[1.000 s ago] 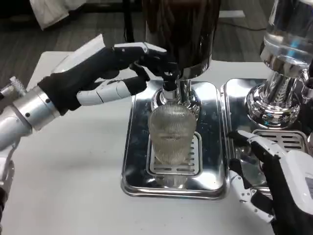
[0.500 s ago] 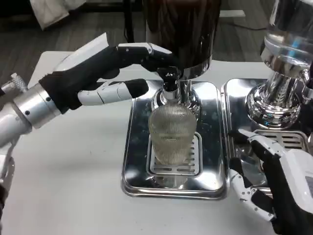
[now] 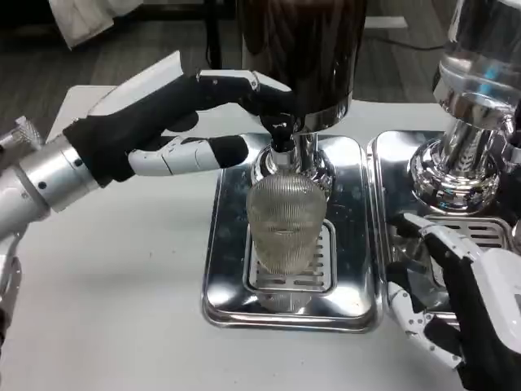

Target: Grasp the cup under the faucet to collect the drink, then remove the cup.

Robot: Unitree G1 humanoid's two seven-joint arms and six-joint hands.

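A ribbed clear glass cup (image 3: 286, 224) stands upright on the slotted grate (image 3: 324, 265) of the left steel drip tray (image 3: 226, 244). It sits straight under the small black faucet (image 3: 282, 133) of the dark drink dispenser (image 3: 303, 49). My left hand (image 3: 175, 122) reaches in from the left, above the cup. Its upper fingers (image 3: 256, 88) stretch to the faucet's top and the thumb (image 3: 203, 152) lies lower, apart from the cup. My right hand (image 3: 456, 305) hovers open at the lower right, beside the tray and not touching the cup.
A second dispenser with a chrome base (image 3: 456, 175) stands on its own steel tray (image 3: 391, 163) at the right, close behind my right hand. White table (image 3: 122, 285) spreads to the left and front of the trays.
My left hand has edged right, its fingertips now at the faucet. My right hand has shifted slightly toward the right. The cup has not moved.
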